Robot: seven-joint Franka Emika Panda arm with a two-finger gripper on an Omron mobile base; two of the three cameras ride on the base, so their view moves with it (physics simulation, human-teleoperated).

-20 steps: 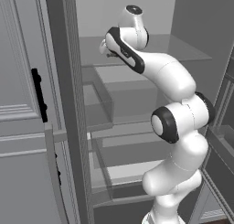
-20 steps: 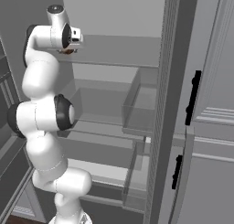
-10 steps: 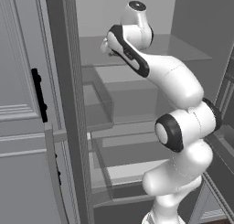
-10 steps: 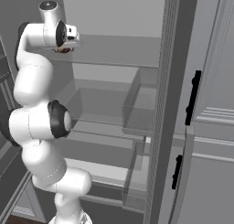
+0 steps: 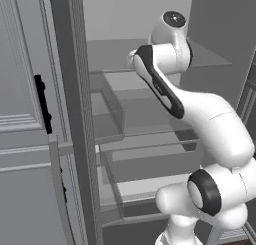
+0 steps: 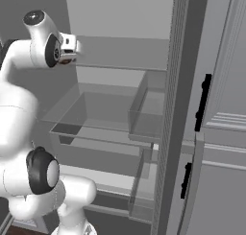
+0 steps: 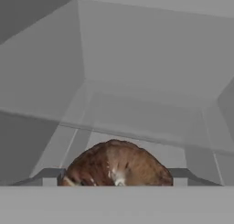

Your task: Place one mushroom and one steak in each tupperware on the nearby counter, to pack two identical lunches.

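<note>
Arm raised into an open fridge, wrist at top-shelf height.

In the left base view the arm [image 5: 200, 119] rises from lower right and reaches up and back to the upper shelf [image 5: 115, 54]; a door [image 5: 25, 129] stands to its left, with a handle [image 5: 42, 104] on its face. Below the upper shelf lie a clear shelf [image 6: 96, 119] and, lower, a drawer [image 5: 140, 189]. In the right base view the wrist [image 6: 65, 47] sits at upper left, just before the upper shelf, and a door [image 6: 221, 133] stands to the right. In the hand view a steak [image 7: 116, 166] sits at the bottom, between the finger tips, with the shelf's back wall [image 7: 151, 49] behind it.
</note>
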